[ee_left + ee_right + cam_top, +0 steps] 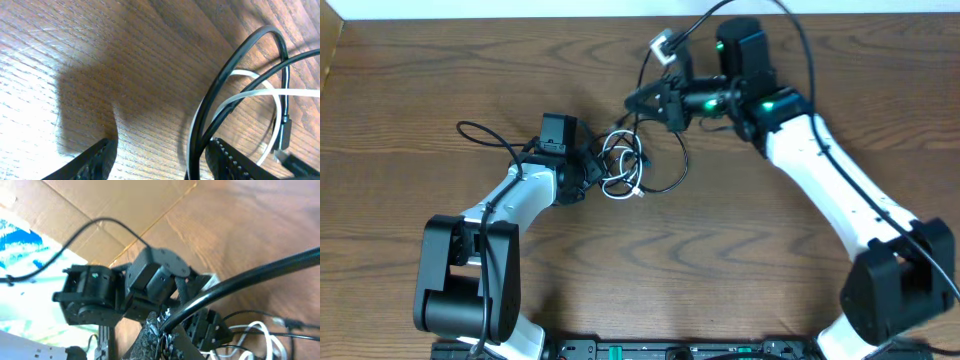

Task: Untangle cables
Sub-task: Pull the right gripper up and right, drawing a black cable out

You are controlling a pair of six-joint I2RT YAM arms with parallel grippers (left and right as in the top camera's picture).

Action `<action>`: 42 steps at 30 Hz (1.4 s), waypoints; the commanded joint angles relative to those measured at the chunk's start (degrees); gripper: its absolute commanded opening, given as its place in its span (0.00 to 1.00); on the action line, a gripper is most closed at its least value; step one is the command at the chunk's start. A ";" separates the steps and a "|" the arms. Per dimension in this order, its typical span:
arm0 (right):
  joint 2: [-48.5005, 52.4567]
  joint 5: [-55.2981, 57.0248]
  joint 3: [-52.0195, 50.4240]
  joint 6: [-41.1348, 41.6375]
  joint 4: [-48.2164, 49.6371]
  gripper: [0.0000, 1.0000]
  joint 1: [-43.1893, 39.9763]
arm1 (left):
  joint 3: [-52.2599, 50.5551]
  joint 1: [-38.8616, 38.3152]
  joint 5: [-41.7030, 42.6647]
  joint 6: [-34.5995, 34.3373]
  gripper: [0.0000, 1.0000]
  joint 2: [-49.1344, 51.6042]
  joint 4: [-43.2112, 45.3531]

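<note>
The cables lie tangled mid-table. The white cable (617, 152) is coiled in small loops, and the black cable (678, 170) curves round them. My left gripper (594, 172) sits at the tangle's left edge. In the left wrist view it (162, 152) is open, and black cable (235, 65) and white cable (250, 95) strands pass between the jaws, close against the right finger (235, 162). My right gripper (638, 100) hovers above the tangle's far side. The right wrist view shows this gripper (167, 325) shut on the black cable (250, 275), which stretches up and away to the right.
The left arm's wrist (150, 280) fills the middle of the right wrist view, close to my right gripper. A thick black arm wire (485, 132) loops left of the left arm. A cardboard edge (330, 55) stands at the table's far left.
</note>
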 commanded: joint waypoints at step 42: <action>-8.70 -6.25 1.38 17.11 0.33 0.01 -21.79 | -1.53 5.40 -6.38 0.76 0.29 3.02 -4.50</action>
